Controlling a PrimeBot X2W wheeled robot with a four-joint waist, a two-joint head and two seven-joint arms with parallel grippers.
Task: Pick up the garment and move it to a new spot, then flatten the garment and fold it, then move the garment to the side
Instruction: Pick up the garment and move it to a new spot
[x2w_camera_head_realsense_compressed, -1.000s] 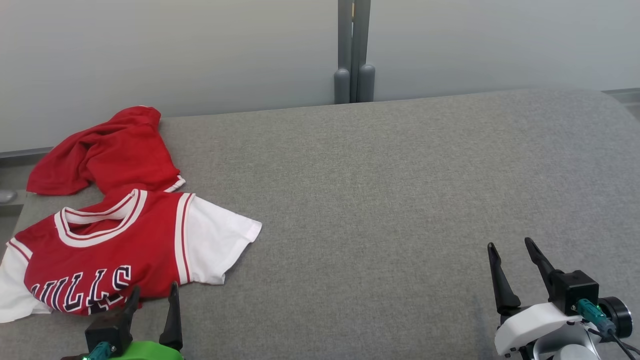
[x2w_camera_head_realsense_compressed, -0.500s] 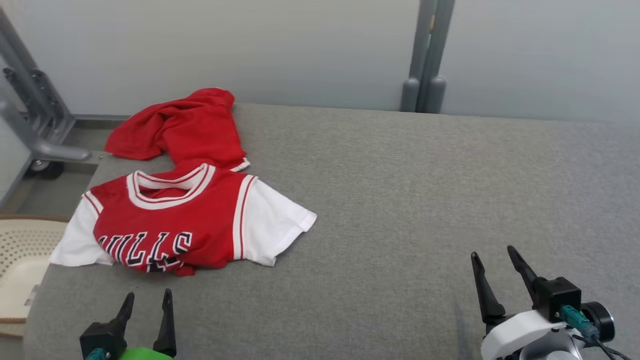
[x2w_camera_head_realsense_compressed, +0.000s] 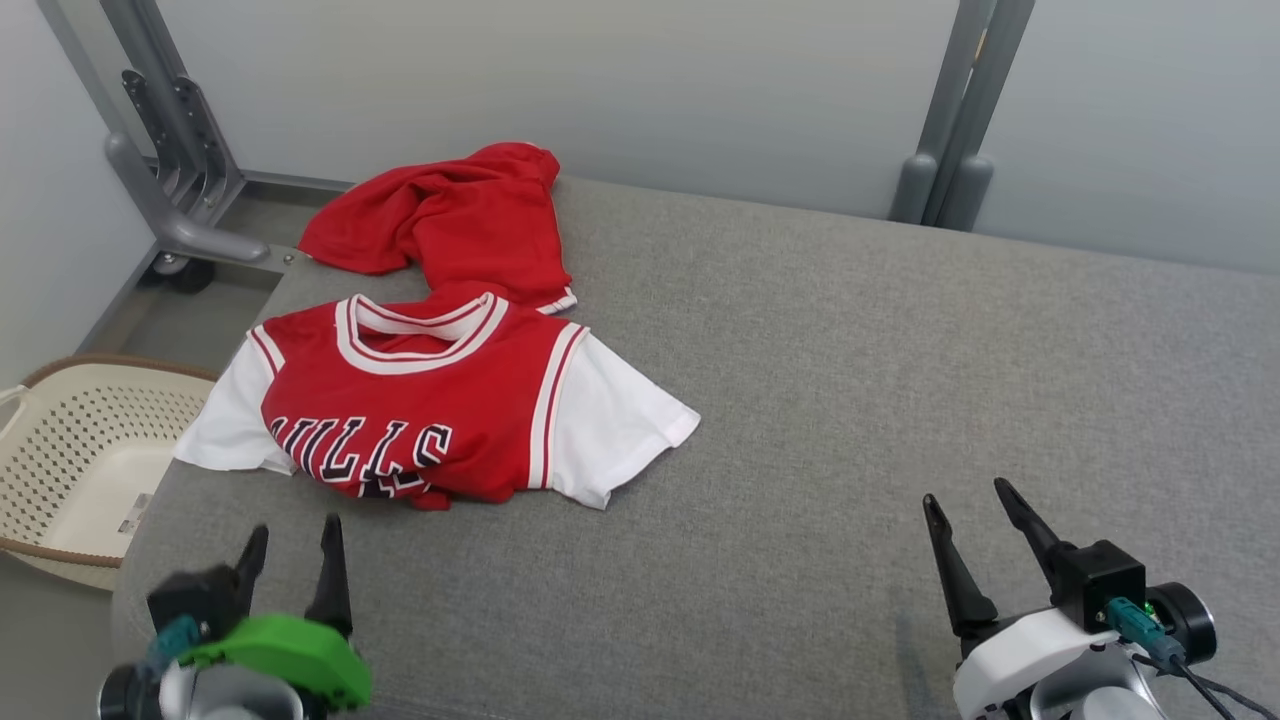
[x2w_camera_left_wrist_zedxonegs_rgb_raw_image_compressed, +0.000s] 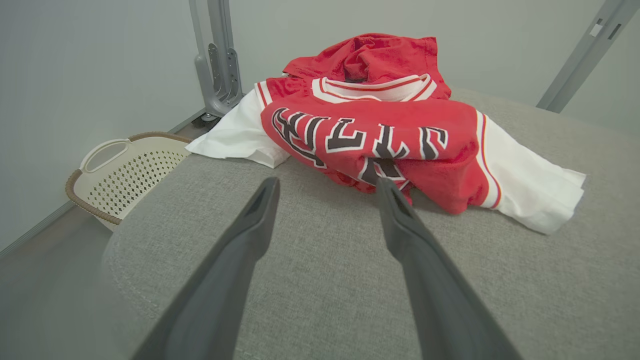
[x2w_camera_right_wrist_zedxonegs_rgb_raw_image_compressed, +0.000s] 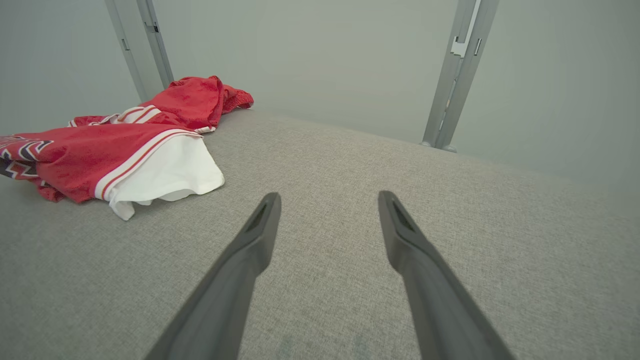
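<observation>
The garment (x2w_camera_head_realsense_compressed: 430, 400) is a red jersey with white sleeves and dark lettering, lying crumpled at the far left of the grey padded table (x2w_camera_head_realsense_compressed: 850, 380), its red back part bunched toward the wall. It also shows in the left wrist view as the garment (x2w_camera_left_wrist_zedxonegs_rgb_raw_image_compressed: 380, 135) and in the right wrist view as the garment (x2w_camera_right_wrist_zedxonegs_rgb_raw_image_compressed: 115, 150). My left gripper (x2w_camera_head_realsense_compressed: 292, 540) hovers open just short of the jersey's near hem, nothing between its fingers. My right gripper (x2w_camera_head_realsense_compressed: 975, 505) stands open over bare table at the near right, far from the cloth.
A cream perforated laundry basket (x2w_camera_head_realsense_compressed: 70, 450) sits on the floor off the table's left edge. Grey metal frame posts (x2w_camera_head_realsense_compressed: 950, 150) and a bracket (x2w_camera_head_realsense_compressed: 170, 170) stand against the pale wall behind. The table's middle and right are bare grey fabric.
The head camera has turned left, so the jersey sits nearer the picture's middle and the basket has come into view. Both grippers stay open.
</observation>
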